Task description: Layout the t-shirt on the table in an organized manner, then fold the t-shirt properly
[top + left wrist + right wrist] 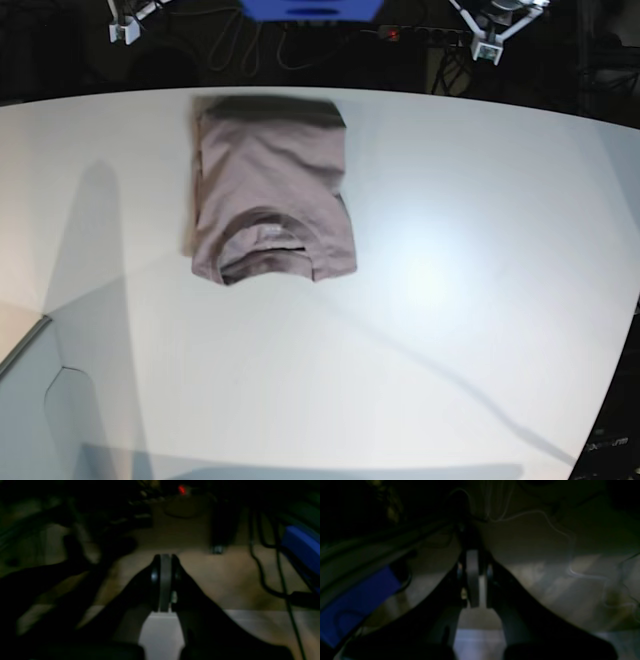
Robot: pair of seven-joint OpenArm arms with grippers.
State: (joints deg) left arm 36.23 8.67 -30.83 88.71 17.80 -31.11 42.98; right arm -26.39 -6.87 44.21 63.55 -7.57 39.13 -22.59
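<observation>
Base view shows the dusty mauve cotton t-shirt (270,190) folded into a rectangle (collar at six o'clock) toward eleven o'clock on the broad white surface (450,300). Left claw (165,557) and right claw (472,553) are both closed, gripping nothing.

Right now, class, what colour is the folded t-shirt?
Dusty mauve-pink t-shirt, plain; clearest in the base view.

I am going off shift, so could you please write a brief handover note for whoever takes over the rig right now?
Left gripper: shut, empty, pulled back off the table.
Right gripper: shut, empty, also pulled back.
The t-shirt lies folded into a compact rectangle on the table, towards the left arm's side, collar up and facing the near edge.
Done: layout and folding look complete.
Left: probably nothing; check that the edges are square.
</observation>
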